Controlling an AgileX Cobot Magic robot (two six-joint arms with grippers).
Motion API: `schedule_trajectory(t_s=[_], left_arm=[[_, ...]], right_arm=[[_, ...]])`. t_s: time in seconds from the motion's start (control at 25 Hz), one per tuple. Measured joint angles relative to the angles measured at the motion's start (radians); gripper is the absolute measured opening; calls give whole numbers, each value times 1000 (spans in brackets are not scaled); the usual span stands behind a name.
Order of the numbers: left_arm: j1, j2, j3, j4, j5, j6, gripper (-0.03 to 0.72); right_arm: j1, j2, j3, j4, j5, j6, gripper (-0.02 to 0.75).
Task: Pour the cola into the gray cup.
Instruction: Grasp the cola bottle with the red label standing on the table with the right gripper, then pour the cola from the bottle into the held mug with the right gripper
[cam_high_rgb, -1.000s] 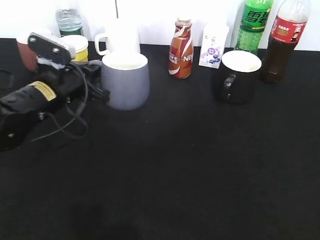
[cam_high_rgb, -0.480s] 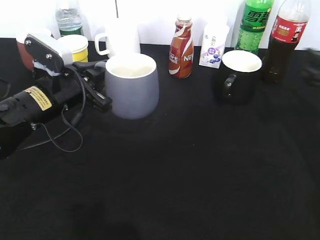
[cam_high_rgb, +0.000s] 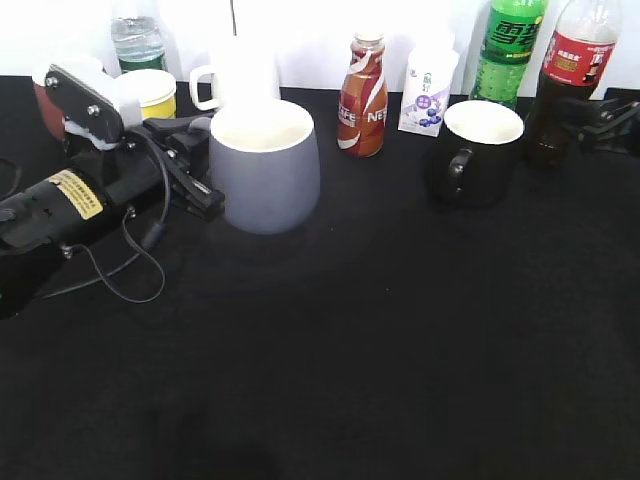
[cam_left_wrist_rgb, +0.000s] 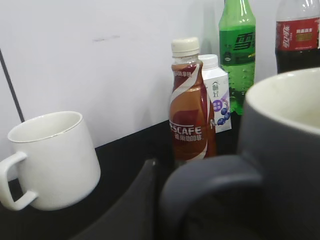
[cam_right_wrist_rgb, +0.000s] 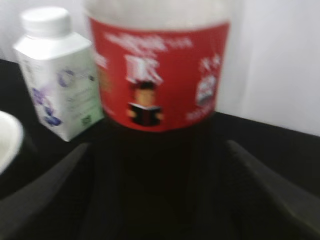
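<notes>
Presently the gray cup (cam_high_rgb: 264, 165) is held upright above the black bench (cam_high_rgb: 380, 340), left of centre and in front of the white mug (cam_high_rgb: 236, 75), with its handle turned toward the left pincer (cam_high_rgb: 196, 165). That pincer is set at the handle: in the left wrist view one dark finger (cam_left_wrist_rgb: 135, 205) is seen just beside the handle loop, and in the exterior view two fingers are seen one above the other at the cup's left side. The handle is clamped. The cup is probably held there so that it is steadied, mouth up, as a target for pouring.

At the back right the cola (cam_high_rgb: 566, 80) is stood upright, capped, beside the green bottle (cam_high_rgb: 506, 50) and well apart from the cup. The right pincer (cam_high_rgb: 600, 118) is spread wide, its two fingers seen either side of the bottle's dark lower body in the right wrist view, apparently not yet closed on it. The low position seems chosen for a firm hold beneath the red label. Between the two, the black mug (cam_high_rgb: 474, 152), Nescafe bottle (cam_high_rgb: 362, 95) and carton (cam_high_rgb: 428, 90) would have to be cleared.
</notes>
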Motion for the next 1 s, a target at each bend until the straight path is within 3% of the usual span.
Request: schedule_trajectory(t_s=[0.2, 0.4, 0.68, 0.84, 1.0], left_arm=[[0, 0, 0, 6, 0, 0, 51], [0, 0, 0, 7, -1, 0, 51], [0, 0, 0, 14, -1, 0, 51], [0, 0, 0, 15, -1, 0, 50], [0, 0, 0, 28, -1, 0, 51]], right_arm=[[27, 132, -89, 2, -59, -1, 620], [86, 210, -174, 121, -77, -56, 625], [91, 275, -225, 113, -126, -94, 418], [91, 248, -172, 105, -167, -115, 417], [91, -6, -53, 94, -177, -154, 407]])
